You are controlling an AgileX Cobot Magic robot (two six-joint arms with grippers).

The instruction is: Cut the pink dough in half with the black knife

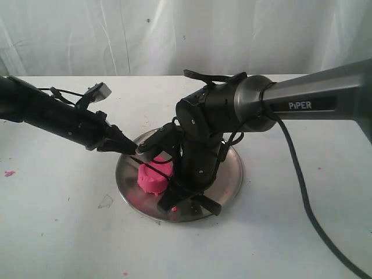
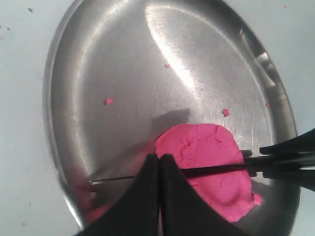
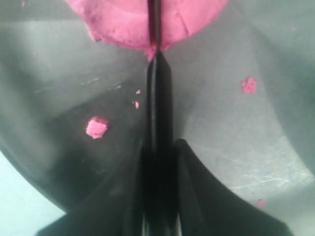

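Observation:
The pink dough [image 1: 153, 178] is a squat lump on the round steel plate [image 1: 232, 174]. The black knife [image 2: 216, 170] lies edge-down across the dough [image 2: 211, 147], sunk into its top, with the tip past the lump. My right gripper [image 3: 158, 145] is shut on the knife's handle [image 3: 158, 88], and the blade runs into the dough [image 3: 118, 19]. It stands over the plate beside the lump [image 1: 189, 197]. My left gripper [image 2: 159, 156] is shut on the blade near its tip, at the plate's left rim [image 1: 132, 151].
Tiny pink crumbs [image 2: 109, 101] dot the plate [image 2: 123, 73], with more near the knife handle [image 3: 96, 128]. Another pink crumb [image 1: 9, 173] lies on the white table at far left. A cable [image 1: 302, 192] trails from the right arm. A white curtain hangs behind.

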